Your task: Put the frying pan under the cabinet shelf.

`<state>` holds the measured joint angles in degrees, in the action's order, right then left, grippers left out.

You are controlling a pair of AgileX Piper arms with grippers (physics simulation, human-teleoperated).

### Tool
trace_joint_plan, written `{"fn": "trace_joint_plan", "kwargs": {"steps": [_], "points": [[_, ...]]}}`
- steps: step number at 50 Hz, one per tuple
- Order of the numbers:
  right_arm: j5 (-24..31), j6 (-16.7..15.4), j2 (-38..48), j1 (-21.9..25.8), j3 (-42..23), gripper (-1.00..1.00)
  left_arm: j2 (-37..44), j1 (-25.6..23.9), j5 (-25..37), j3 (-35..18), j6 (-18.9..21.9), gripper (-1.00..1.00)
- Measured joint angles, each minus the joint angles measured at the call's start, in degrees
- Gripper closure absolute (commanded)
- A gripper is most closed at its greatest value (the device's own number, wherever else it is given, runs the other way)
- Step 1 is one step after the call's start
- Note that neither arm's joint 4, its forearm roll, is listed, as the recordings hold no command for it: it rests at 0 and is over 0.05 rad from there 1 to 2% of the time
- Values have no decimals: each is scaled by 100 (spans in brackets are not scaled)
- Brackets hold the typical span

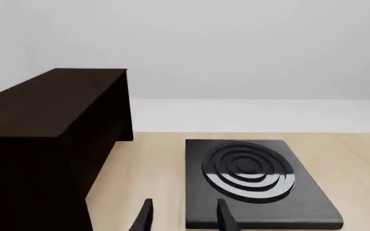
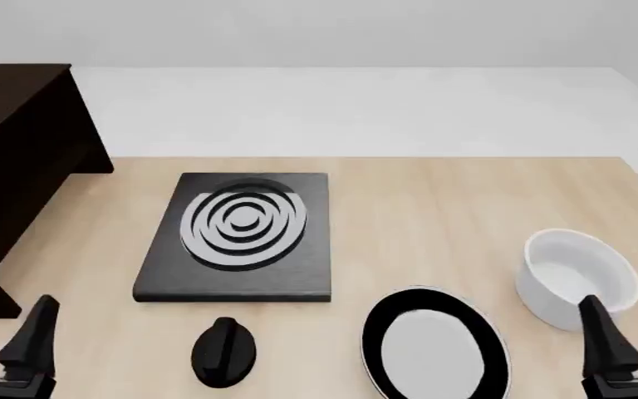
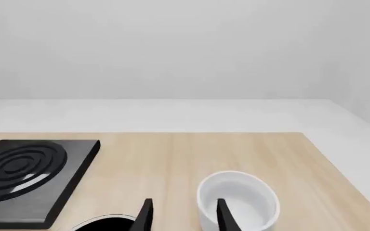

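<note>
Nearest us at the worktop's near edge lies the frying pan (image 2: 435, 349), between our left gripper (image 2: 14, 349) and right gripper (image 2: 630, 345), jaws apart, touching nothing. Cabinet shelf (image 2: 14, 158) fills the far-left corner.

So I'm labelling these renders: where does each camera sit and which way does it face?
Front: above and behind the arms, looking down the table; left gripper and right gripper show.
Left wrist: behind its fingers, facing cabinet and burner.
Right wrist: behind its fingers, facing bowl.
All share the burner.
</note>
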<state>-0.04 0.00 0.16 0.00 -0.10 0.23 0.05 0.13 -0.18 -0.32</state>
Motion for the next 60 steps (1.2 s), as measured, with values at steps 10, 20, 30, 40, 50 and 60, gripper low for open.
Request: {"fn": "trace_joint_plan", "kwargs": {"steps": [10,20,30,40,50,60], "points": [[-4,0,16,0,-10,-100,417,87,-336,-64,170,-100],[-6,-1,22,0,-13,-100,1422,-68,-1006,-363,383,-100],[-6,-1,24,0,-14,-100,2505,-530,-1577,-764,595,-100],[-7,-1,25,0,-15,-100,3221,-1069,-1821,-1164,866,-100],[-7,-1,25,0,-15,-100,3637,-1636,-1917,-1448,1228,-100],[-7,-1,25,0,-15,-100,4054,-2304,-2051,-1637,1697,-100]]}}
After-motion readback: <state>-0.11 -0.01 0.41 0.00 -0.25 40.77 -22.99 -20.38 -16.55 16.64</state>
